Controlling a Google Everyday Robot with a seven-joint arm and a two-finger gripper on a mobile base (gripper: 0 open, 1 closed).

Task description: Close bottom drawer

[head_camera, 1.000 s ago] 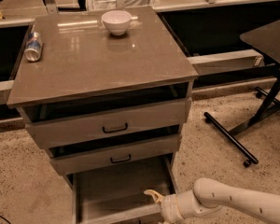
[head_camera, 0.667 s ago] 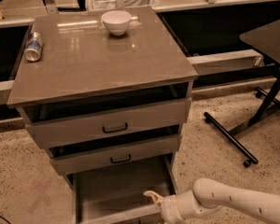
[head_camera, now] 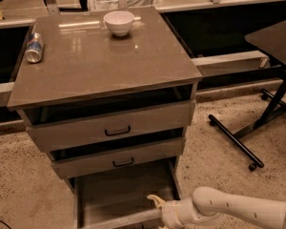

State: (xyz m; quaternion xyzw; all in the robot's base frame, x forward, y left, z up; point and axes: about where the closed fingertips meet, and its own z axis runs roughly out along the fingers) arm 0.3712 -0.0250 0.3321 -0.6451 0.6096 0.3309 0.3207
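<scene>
Bottom drawer: the grey-brown wide shallow tray, lowest of three, stood pulled well out of the cabinet toward the view's bottom edge; closing was not yet done.
Gripper: the cream tool on a cream arm sat at the right end of the low front panel, touching or just beside it. It was fully open and held nothing.
Risk: a push from the right end might skew the tray until it binds, and the gripper might slip over the low panel.
Cabinet top: on the grey-brown slab, a white bowl stood near the back edge and a silver-blue can lay at the left edge.
Room: a speckled floor, with a black wheeled table base to the right.
</scene>
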